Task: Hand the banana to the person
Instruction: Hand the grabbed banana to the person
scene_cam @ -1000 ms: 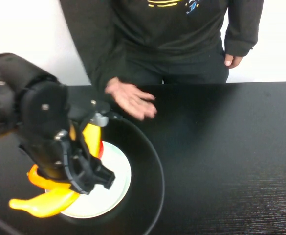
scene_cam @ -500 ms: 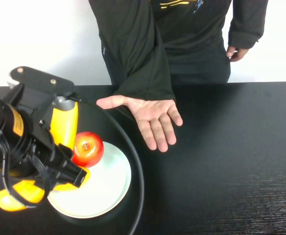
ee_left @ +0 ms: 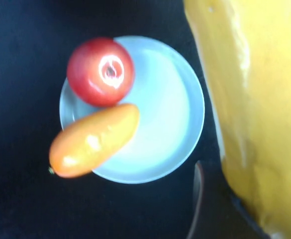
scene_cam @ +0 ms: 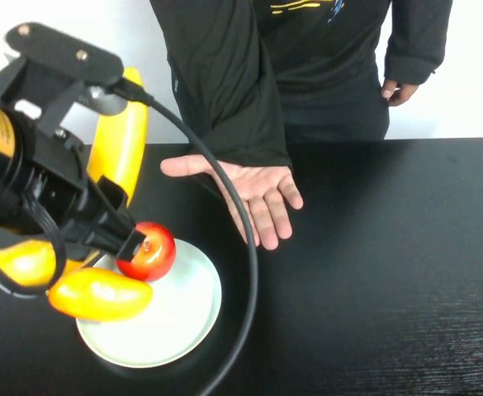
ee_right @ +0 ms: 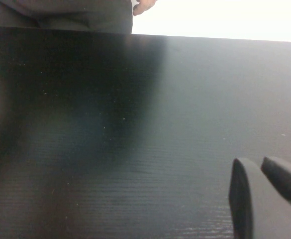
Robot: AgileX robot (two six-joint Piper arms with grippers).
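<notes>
Holding banana (scene_cam: 125, 136) over black table (scene_cam: 390, 272): left gripper (scene_cam: 107, 92); right gripper (ee_right: 262, 191) prob. low.

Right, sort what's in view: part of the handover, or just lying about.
In the job:
banana, held up by the left hand
person, open palm out over the table

Lying about:
apple
mango
plate
right hand, idle above the table

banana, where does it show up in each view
High view: the banana stands upright at upper left, held in the left claw, above the white plate.
Left wrist view: the banana fills the right side, beside the white plate.
Right wrist view: not in it; only the right claw over the table.
Shared landmark: the plate with the red apple.
</notes>
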